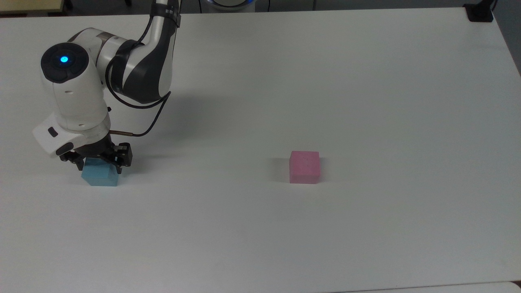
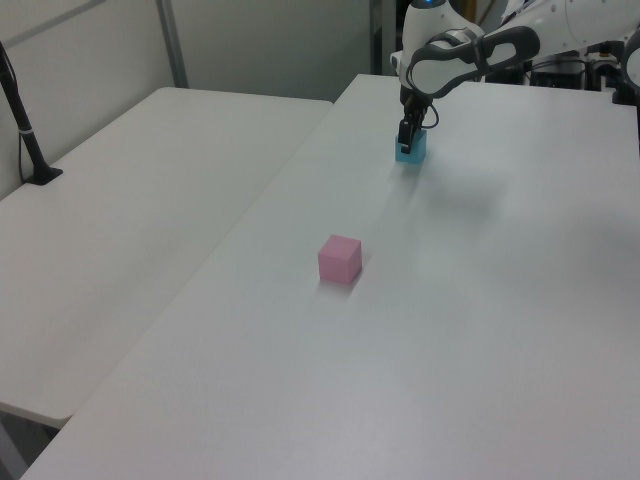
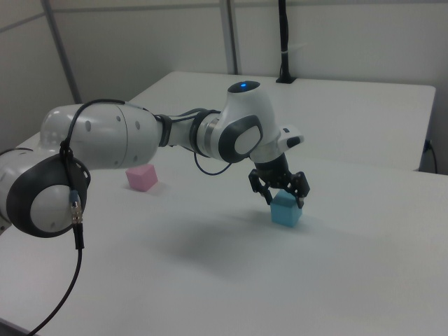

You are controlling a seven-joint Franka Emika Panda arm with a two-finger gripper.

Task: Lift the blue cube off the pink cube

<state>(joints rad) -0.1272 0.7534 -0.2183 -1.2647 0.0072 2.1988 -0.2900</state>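
In the top view, the blue cube (image 1: 99, 178) sits flat on the white bench (image 1: 325, 81) near the top view's left edge. The hand (image 1: 97, 162) is directly over it, its dark fingers (image 1: 121, 159) spread to either side of the cube's upper part, wider than the cube, so the cube looks let go rather than pinched. The white arm (image 1: 77, 93) rises above it with a blue light on its cap. The pink cube (image 1: 304, 167) stands alone well off toward the top view's right, nothing on it.

In the left view, the blue cube (image 2: 411, 150) rests on the bench (image 2: 450, 350) at the far end, with the hand (image 2: 406, 135) at its top. The pink cube (image 2: 340, 259) lies much nearer the camera, well apart from it. A second white table (image 2: 130, 200) adjoins on the left view's left.

In the right view, the blue cube (image 3: 286, 208) stands on the bench (image 3: 350, 280), and the hand (image 3: 283, 190) straddles its top corner with the fingers (image 3: 303, 187) parted. The pink cube (image 3: 142, 177) sits farther back, toward the right view's left, partly behind the arm (image 3: 140, 140).
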